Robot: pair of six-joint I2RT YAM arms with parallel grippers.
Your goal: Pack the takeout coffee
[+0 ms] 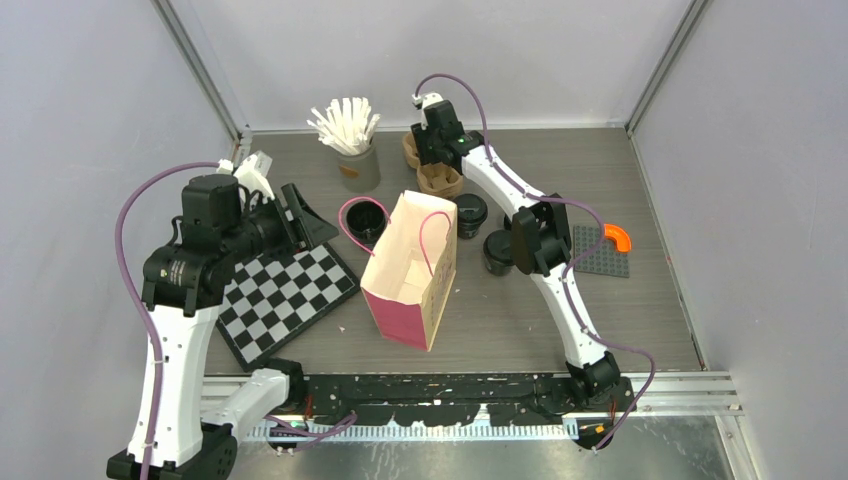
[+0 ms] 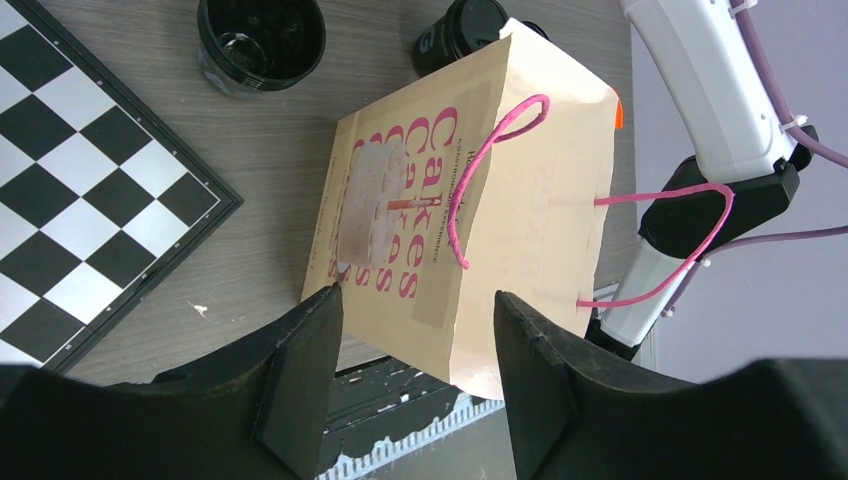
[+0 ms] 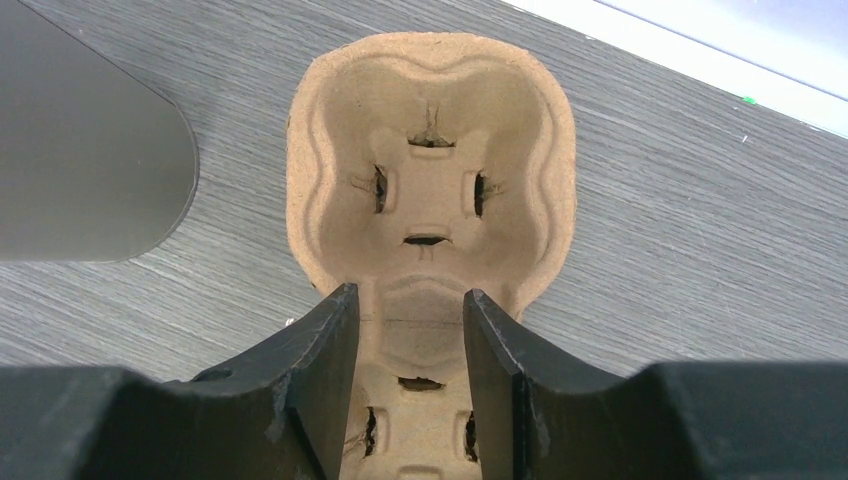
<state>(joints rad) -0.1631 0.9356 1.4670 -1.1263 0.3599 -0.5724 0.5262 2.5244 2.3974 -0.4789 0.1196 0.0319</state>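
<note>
The takeout coffee stands round a tan paper bag point(image 1: 410, 270) with pink handles. An open black cup point(image 1: 367, 220) sits at the bag's far left. Two lidded black cups point(image 1: 470, 213) point(image 1: 498, 250) stand to its right. The left wrist view shows the open cup point(image 2: 260, 42) and one lidded cup point(image 2: 470, 30) beyond the bag point(image 2: 470, 220). My left gripper point(image 1: 305, 215) point(image 2: 418, 295) hangs open over the table left of the bag, holding nothing. My right gripper point(image 1: 432, 150) point(image 3: 410, 292) is open at the back, its fingers straddling the middle ridge of the brown pulp carrier point(image 3: 430, 170).
A chessboard point(image 1: 285, 295) lies on the left under my left arm. A grey cup of white sticks point(image 1: 352, 150) stands at the back next to the carrier point(image 1: 440, 182). A dark grey baseplate point(image 1: 600, 255) with an orange piece point(image 1: 618, 237) lies on the right.
</note>
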